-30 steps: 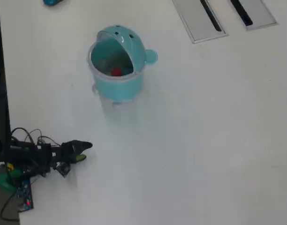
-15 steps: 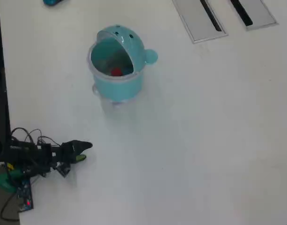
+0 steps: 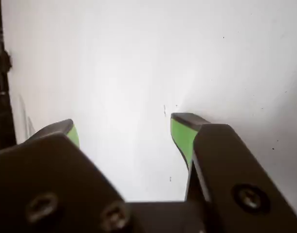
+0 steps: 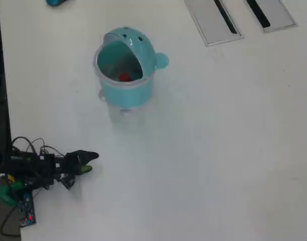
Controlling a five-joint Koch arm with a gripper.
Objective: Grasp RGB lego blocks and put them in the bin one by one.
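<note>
Gripper (image 3: 124, 128): jaws spread, nothing held between the green pads (image 3: 180, 133), low over the white table (image 4: 218, 150). Teal bin (image 4: 124, 68): red block (image 4: 124, 77) seen inside.

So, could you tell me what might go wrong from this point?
The gripper is open over bare table and holds nothing, so closing now would grasp air. No loose block shows on the table; only a red block is visible inside the bin, so the arm may search in vain.

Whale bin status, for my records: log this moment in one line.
end effector: open, empty | whale bin: red block inside | arm: apart from bin
</note>
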